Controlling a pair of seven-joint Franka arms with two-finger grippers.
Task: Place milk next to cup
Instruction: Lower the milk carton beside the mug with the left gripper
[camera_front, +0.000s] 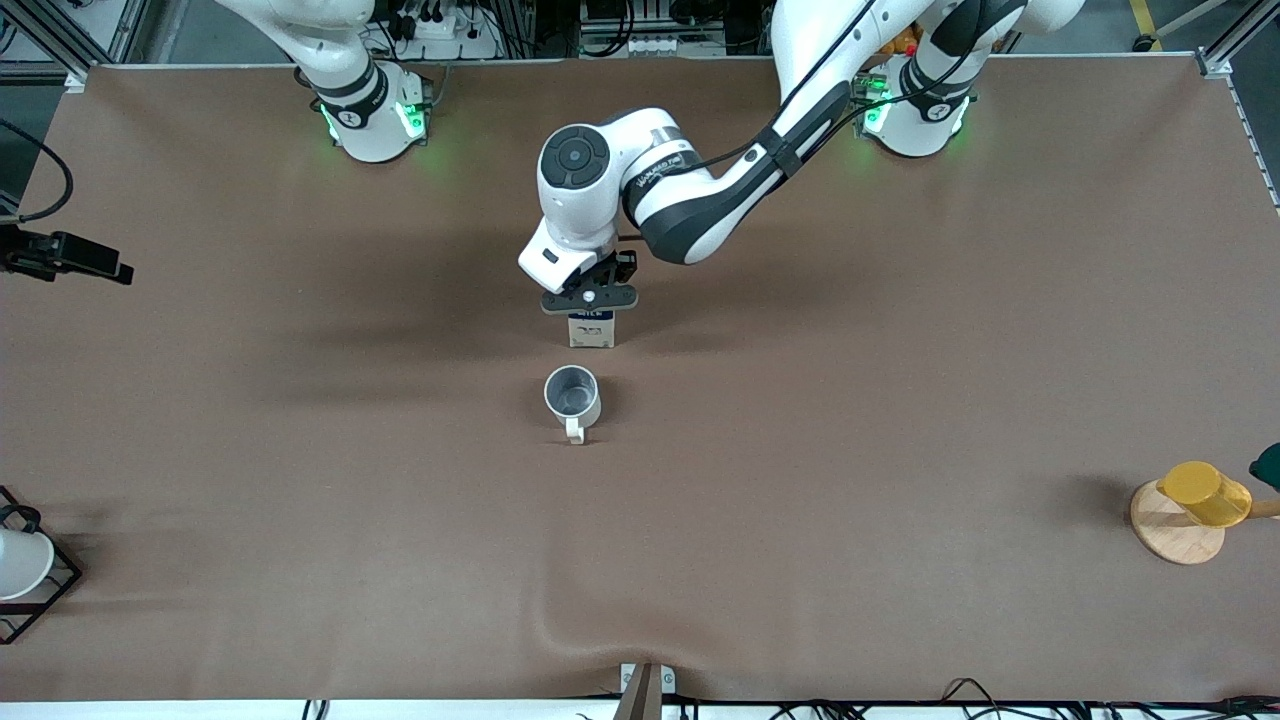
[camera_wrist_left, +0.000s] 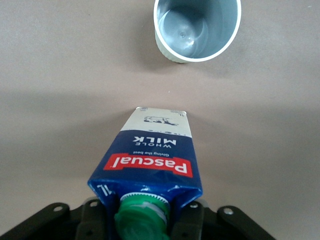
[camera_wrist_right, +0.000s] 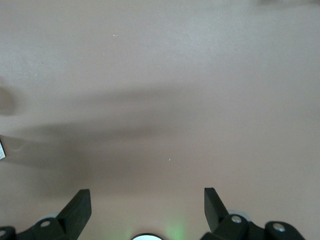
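My left hand (camera_front: 590, 298) is clamped on the milk (camera_front: 590, 331), fingers (camera_wrist_left: 192, 222) pressed to either side of the carton's dark-blue gable just under the green cap (camera_wrist_left: 142, 220). From my wrist I look down its length: the red label band, the blue panel below it, then the white lower side. The carton stands upright below my hand, near the middle of the brown desk (camera_front: 900, 400); I cannot tell whether its base is touching the cloth or just clear of it.

The cup (camera_front: 572, 393) stands on the desk just ahead of my hand, nearer the front camera than the milk, near it but apart, with bare cloth showing between the two. It is upright, its grey inside open to me in the left wrist view (camera_wrist_left: 196, 29), and its small loop handle (camera_front: 575, 432) points toward the front camera, away from the carton.

My right hand (camera_wrist_right: 147, 207) waits, its fingers spread wide over bare desk.

A yellow cup (camera_front: 1205, 494) on a wooden stand (camera_front: 1176, 535) sits well off toward my left arm's end.
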